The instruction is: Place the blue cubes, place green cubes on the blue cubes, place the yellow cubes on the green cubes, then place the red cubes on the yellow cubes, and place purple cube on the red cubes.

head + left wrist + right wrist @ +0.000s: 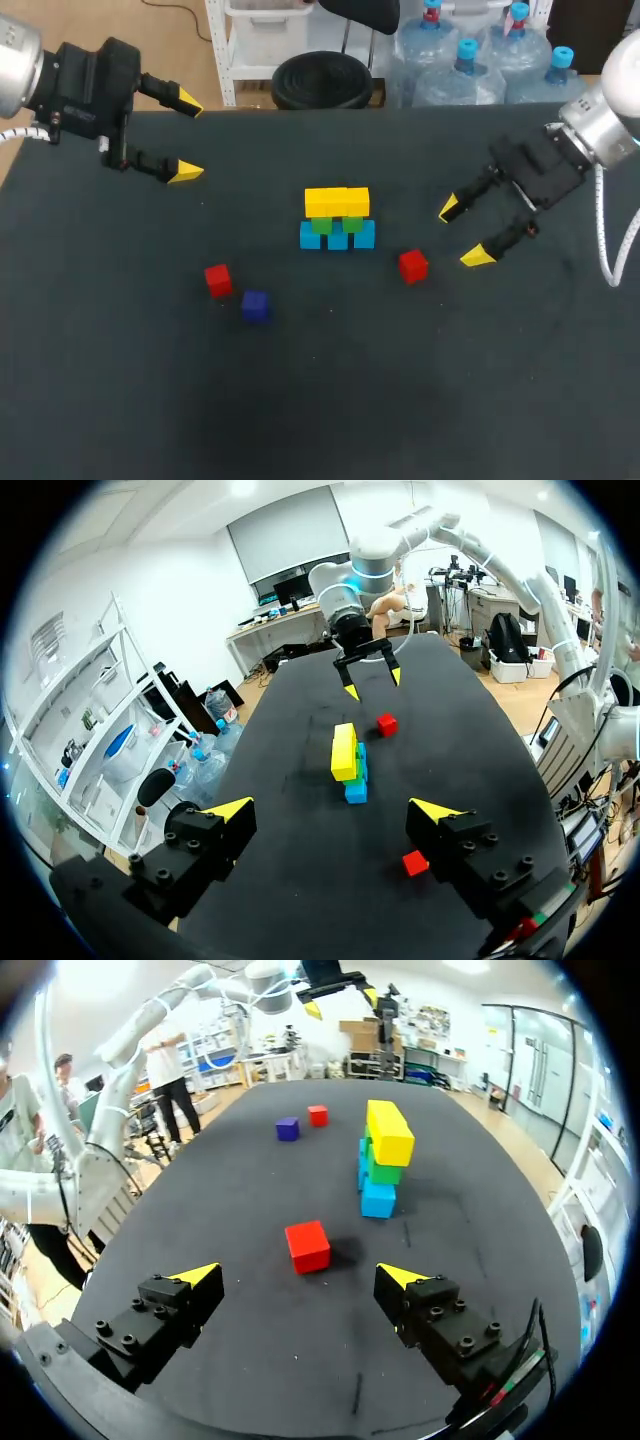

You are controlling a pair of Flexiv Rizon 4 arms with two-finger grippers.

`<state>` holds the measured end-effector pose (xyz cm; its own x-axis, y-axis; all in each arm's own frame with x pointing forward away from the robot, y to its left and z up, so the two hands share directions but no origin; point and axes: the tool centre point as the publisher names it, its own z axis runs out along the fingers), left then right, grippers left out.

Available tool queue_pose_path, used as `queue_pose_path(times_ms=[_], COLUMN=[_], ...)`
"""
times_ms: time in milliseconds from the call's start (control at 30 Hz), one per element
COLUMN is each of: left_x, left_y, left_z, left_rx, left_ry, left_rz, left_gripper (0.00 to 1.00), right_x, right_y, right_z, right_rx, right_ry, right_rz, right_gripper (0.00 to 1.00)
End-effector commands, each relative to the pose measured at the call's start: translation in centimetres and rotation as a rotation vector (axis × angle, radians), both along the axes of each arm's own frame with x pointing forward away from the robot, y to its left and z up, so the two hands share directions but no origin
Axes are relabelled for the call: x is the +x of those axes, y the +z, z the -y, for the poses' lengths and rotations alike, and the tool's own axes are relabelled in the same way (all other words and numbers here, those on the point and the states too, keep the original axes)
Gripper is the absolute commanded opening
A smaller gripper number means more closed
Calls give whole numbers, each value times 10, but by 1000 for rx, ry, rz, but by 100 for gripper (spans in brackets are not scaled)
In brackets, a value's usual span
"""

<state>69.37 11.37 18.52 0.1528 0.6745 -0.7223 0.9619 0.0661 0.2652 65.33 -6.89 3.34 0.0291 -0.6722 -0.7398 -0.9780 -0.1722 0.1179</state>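
The green cubes (336, 226) were the hardest part to read. From the head view only a thin strip of them showed, sandwiched between the yellow cubes (337, 201) on top and the blue cubes (337, 236) on the table (120, 400). Both wrist views caught the stack end-on, so the count in each layer could not be told there (from above, the bottom row looked like three blue and the top like two yellow, set flush side by side). The stack stood upright near the middle of the table. The red cube on the right (413, 265) lay loose near it, toward the right gripper (463, 232). The red cube on the left (218, 280) lay farther off on the other side, with the purple cube (255, 306), so dark it read almost blue, close by. The right gripper hung with its fingers spread wide, holding nothing. The left gripper (188, 138), well apart near the far left corner, was likewise spread and bare.
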Motion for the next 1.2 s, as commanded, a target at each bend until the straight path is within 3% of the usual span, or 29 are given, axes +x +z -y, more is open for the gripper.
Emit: queue_pose_path(times_ms=[33, 533, 1200], left_x=[-1, -1, -1], left_y=[-1, -1, -1], left_z=[-1, -1, -1], left_rx=[-5, -5, -5], left_ry=[-2, -2, -2], left_rz=[5, 5, 5], left_gripper=[100, 100, 100], right_x=[4, 5, 1], right_y=[-7, -16, -28], right_z=[-3, -28, -47], right_rx=[13, 81, 126], right_ry=[83, 94, 101], right_rz=[-54, 23, 51], right_gripper=[100, 100, 100])
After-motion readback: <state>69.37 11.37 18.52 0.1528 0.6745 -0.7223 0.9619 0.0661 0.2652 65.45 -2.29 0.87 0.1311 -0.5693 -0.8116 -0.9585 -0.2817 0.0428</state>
